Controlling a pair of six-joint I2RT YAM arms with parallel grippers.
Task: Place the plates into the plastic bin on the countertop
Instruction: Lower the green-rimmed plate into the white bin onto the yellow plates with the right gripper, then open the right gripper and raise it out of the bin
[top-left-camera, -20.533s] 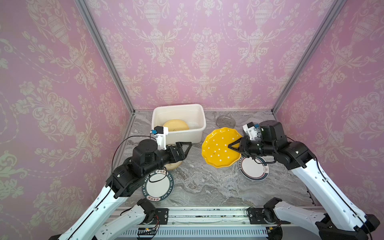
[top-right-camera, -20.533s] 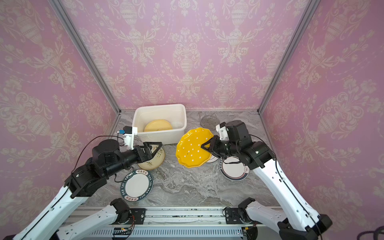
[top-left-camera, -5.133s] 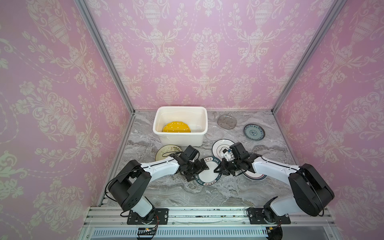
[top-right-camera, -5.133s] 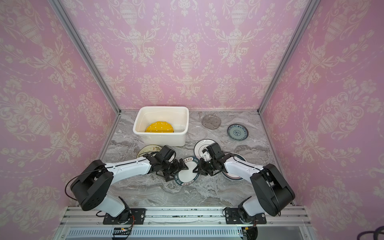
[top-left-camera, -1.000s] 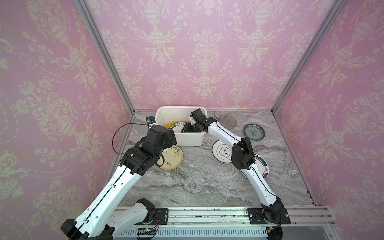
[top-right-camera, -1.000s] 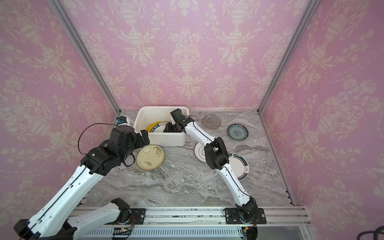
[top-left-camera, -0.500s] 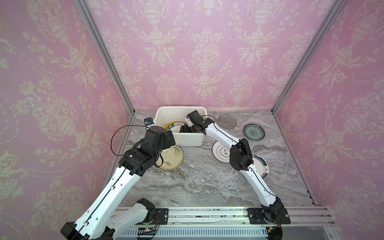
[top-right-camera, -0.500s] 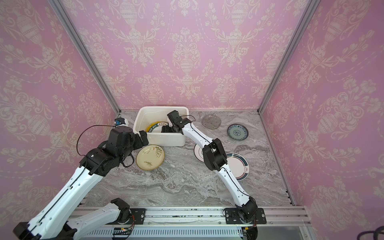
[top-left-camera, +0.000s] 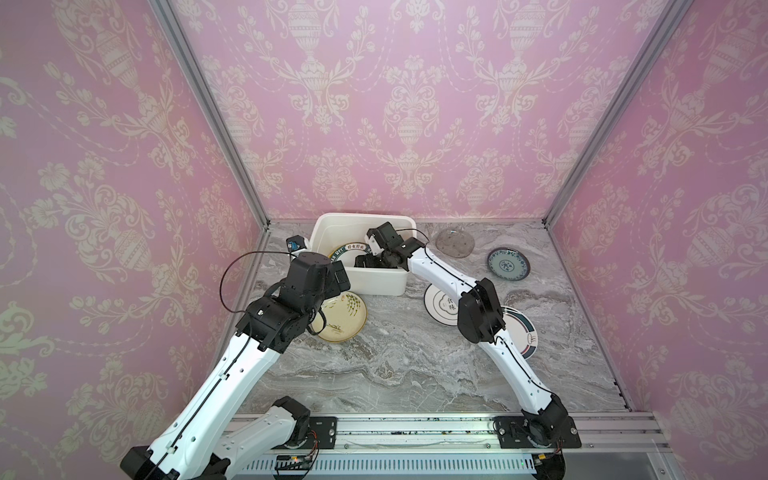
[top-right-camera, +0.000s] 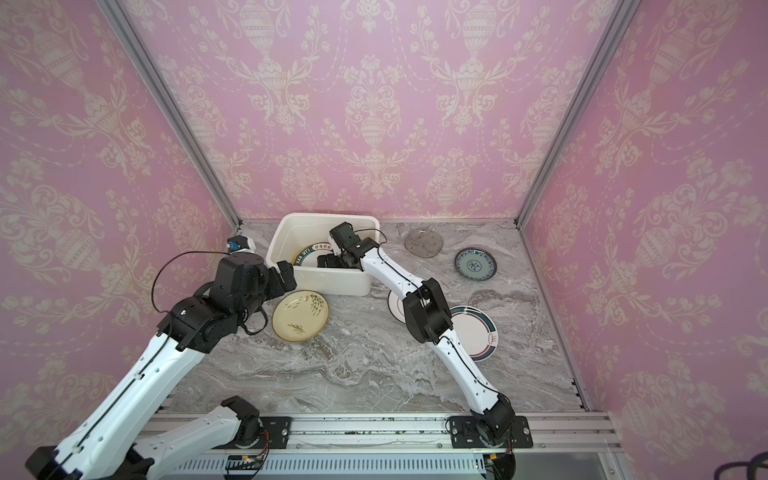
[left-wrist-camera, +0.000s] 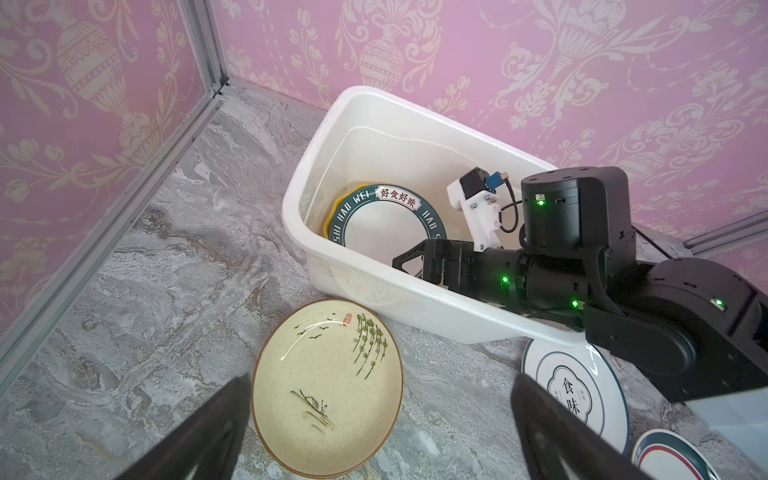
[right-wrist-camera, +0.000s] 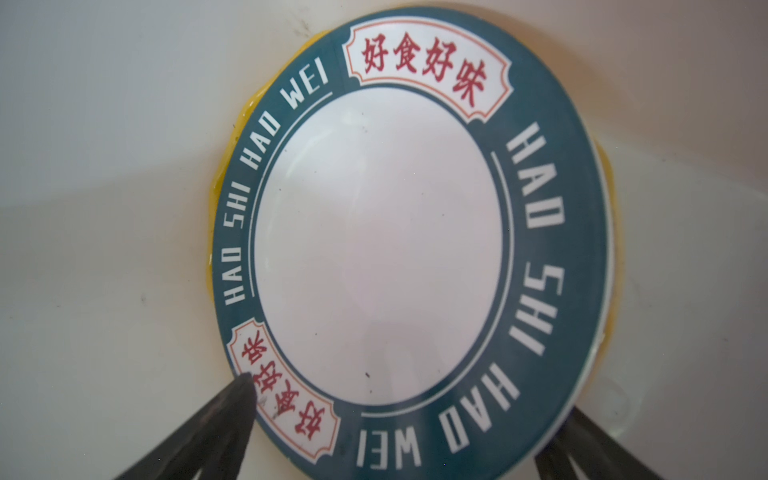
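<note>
Plates (top-left-camera: 519, 332) lie on the counter (left-wrist-camera: 166, 270): my left fingers (left-wrist-camera: 208, 436) hang spread over the cream plate (left-wrist-camera: 328, 386). Farther, in the bin (left-wrist-camera: 374, 291), right fingers (right-wrist-camera: 208, 432) spread astride the lettered plate (right-wrist-camera: 382, 249); one tip at its rim could drag it.

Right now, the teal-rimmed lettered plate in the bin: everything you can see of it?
The teal-rimmed plate is round, glossy, ceramic-looking, with a plain white centre and a dark teal rim lettered HAO SHI HAO WEI in white, plus two white cartouches of red Chinese characters. It lies face up inside the plastic bin, resting on a yellow plate whose edge peeks out beneath. The right gripper is open, straddling one edge; one fingertip overlaps the rim.
</note>
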